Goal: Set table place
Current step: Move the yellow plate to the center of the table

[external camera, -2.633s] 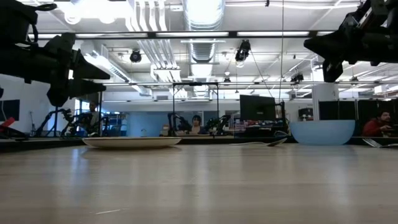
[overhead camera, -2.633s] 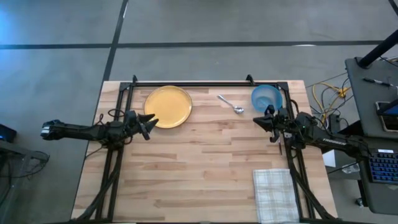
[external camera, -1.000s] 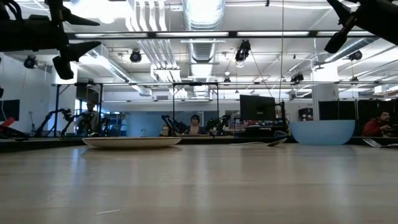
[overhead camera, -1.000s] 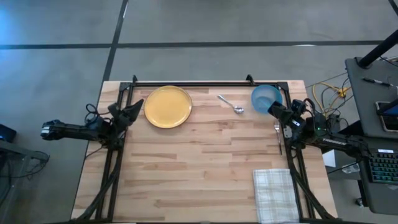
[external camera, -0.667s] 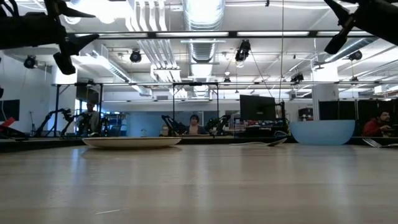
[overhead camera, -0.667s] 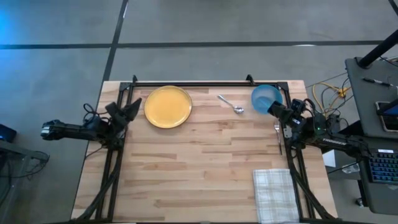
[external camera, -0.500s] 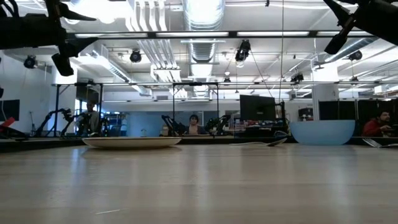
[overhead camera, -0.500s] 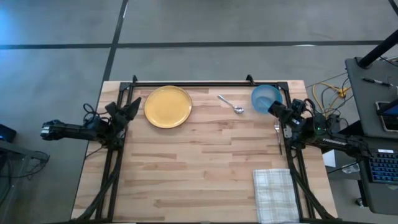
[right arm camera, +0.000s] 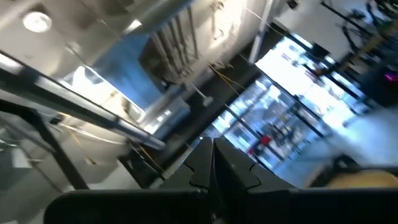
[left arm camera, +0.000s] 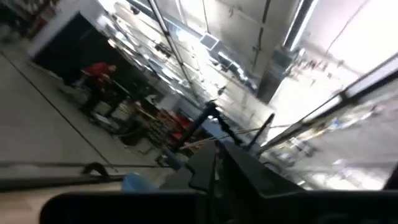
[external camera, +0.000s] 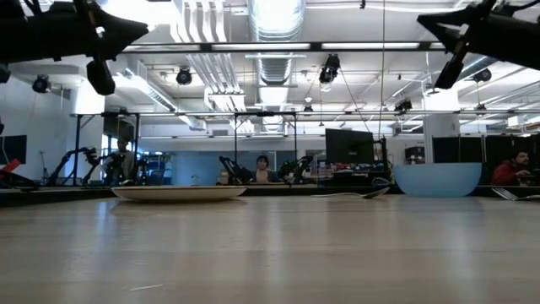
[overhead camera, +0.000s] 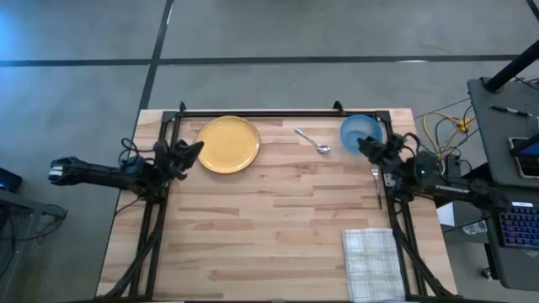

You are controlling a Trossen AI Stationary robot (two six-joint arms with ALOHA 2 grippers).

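Note:
The yellow plate [overhead camera: 227, 144] lies flat at the table's [overhead camera: 269, 227] far left. A silver spoon [overhead camera: 312, 141] lies to its right, and the blue bowl [overhead camera: 357, 128] stands at the far right. A fork [overhead camera: 376, 177] lies by the right edge, and the checked napkin [overhead camera: 373, 263] lies at the near right corner. My left gripper [overhead camera: 196, 151] hovers shut beside the plate's left rim, high above the table [external camera: 135, 30]. My right gripper [overhead camera: 363, 145] is shut and raised by the bowl's near edge [external camera: 426, 24]. Both hold nothing.
Black frame rails [overhead camera: 160, 210] run along the table's left, right and far sides. The middle and near left of the tabletop are bare wood. A desk with cables and a keyboard [overhead camera: 505, 126] stands beyond the right edge.
My left gripper has shut its fingers, which stood spread a second ago, and has moved a little toward the plate. My right gripper has moved up by the bowl. Plate, bowl, spoon, fork and napkin have stayed put.

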